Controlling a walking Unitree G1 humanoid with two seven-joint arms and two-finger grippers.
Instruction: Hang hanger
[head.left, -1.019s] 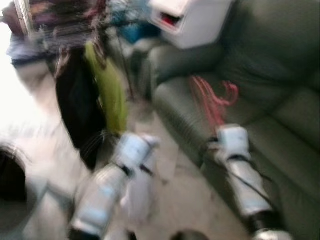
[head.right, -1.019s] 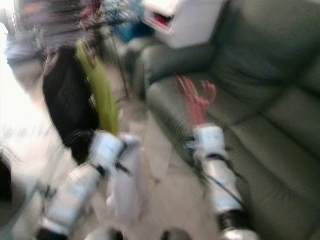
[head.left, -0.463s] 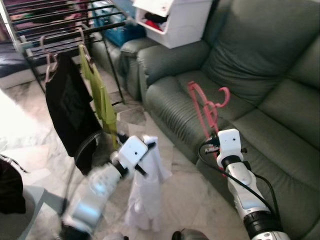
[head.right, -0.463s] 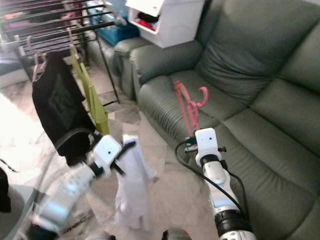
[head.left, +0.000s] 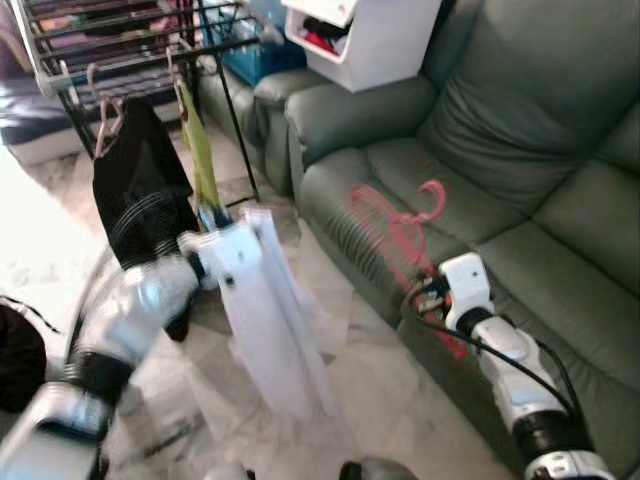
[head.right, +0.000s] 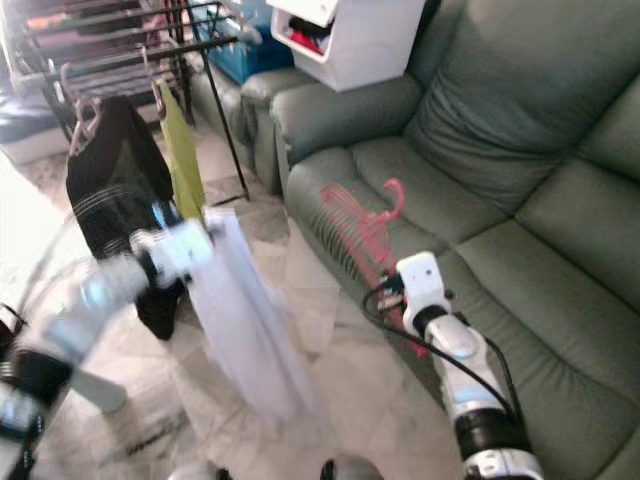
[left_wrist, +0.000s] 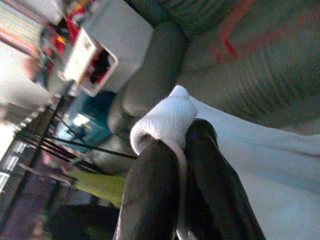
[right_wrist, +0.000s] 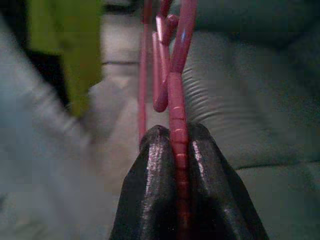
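Note:
My right gripper (right_wrist: 176, 150) is shut on a pink plastic hanger (head.left: 400, 232), held up in front of the sofa seat; its hook points toward the sofa back. My left gripper (left_wrist: 182, 142) is shut on the rolled edge of a white garment (head.left: 275, 330), which hangs down over the floor to the left of the hanger. Its arm is blurred with motion. A black drying rack (head.left: 130, 45) stands at the far left, with a black garment (head.left: 145, 195) and a green one (head.left: 200, 165) hanging from it on hangers.
A dark green sofa (head.left: 520, 150) fills the right side. A white box (head.left: 365, 40) rests on its armrest, a blue bin (head.left: 245, 50) behind. Pale marble floor (head.left: 380, 400) lies between rack and sofa. Something dark (head.left: 20, 355) sits at the left edge.
My left arm has swung up and left, lifting the white garment toward the rack. The hanger in my right gripper has tilted lower. The camera has shifted.

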